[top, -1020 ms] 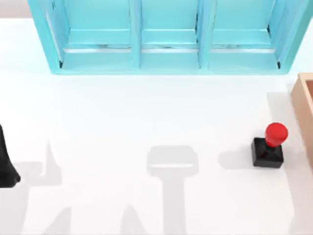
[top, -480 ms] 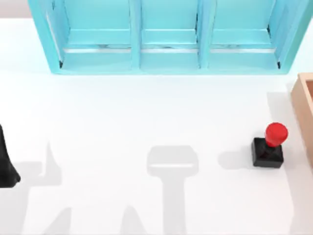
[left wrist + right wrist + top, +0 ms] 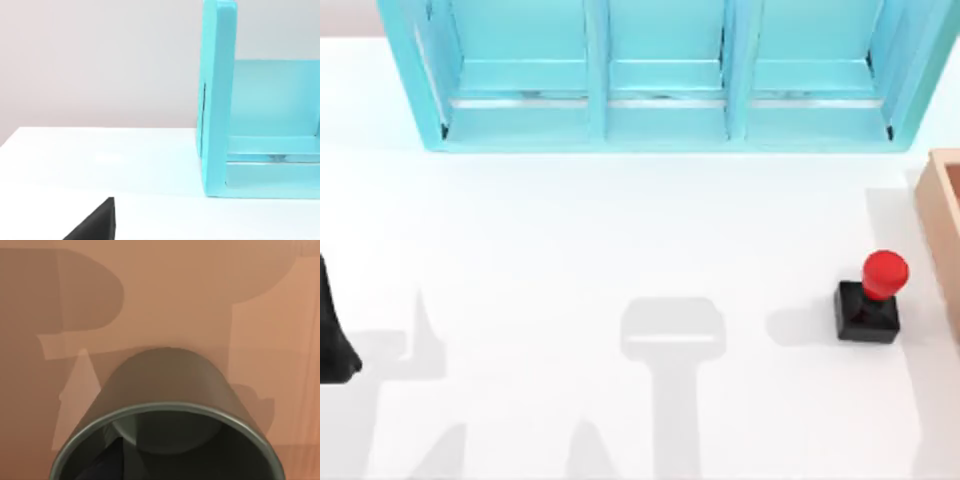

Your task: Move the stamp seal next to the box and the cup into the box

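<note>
The stamp seal [image 3: 870,298], a red knob on a black square base, stands upright on the white table just left of the box [image 3: 942,215], whose tan wall shows at the right edge. In the right wrist view the dark olive cup [image 3: 165,385] hangs close over the tan floor of the box [image 3: 165,295]. My right gripper [image 3: 95,460] is shut on its rim, with one dark finger [image 3: 107,466] inside the cup. My left gripper [image 3: 332,340] is parked at the table's left edge.
A big turquoise shelf unit [image 3: 660,75] spans the back of the table, and its side panel [image 3: 217,100] stands in the left wrist view. Arm shadows lie across the front of the white table [image 3: 620,230].
</note>
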`<state>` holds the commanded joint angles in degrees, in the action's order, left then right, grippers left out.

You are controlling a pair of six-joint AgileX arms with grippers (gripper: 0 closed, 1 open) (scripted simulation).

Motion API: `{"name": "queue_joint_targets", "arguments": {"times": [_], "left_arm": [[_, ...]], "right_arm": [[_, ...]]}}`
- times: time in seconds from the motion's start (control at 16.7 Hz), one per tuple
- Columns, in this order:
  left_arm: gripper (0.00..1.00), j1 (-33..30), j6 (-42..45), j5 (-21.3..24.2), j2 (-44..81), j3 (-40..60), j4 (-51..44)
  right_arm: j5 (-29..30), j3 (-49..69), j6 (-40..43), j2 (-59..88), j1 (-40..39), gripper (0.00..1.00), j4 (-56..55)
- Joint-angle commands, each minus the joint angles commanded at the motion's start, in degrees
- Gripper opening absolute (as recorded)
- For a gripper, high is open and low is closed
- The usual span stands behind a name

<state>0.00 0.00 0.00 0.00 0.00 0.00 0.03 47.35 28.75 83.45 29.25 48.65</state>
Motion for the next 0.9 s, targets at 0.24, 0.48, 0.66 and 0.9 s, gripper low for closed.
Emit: {"name": "queue_joint_targets", "arguments": {"times": [0.24,0.48,0.66,0.9], "left_arm": [[1.0,0.0,0.0,0.0,0.0,0.0,0.0],[1.0,0.0,0.0,0.0,0.0,0.0,0.0],[1.0,0.0,0.0,0.0,0.0,0.0,0.0],[1.0,0.0,0.0,0.0,0.0,0.0,0.0]], "right_arm": [[-1.48,2.19,0.77,-0.65,1.18,1.0,0.59],[-3.53,11.87,2.84,-0.82,0.89,1.0,8.39],[-3.32,18.28,2.18,-1.73,-0.49,1.0,17.93],[-0.2,20.0,0.7,-3.98,-0.01,1.0,23.7]]}}
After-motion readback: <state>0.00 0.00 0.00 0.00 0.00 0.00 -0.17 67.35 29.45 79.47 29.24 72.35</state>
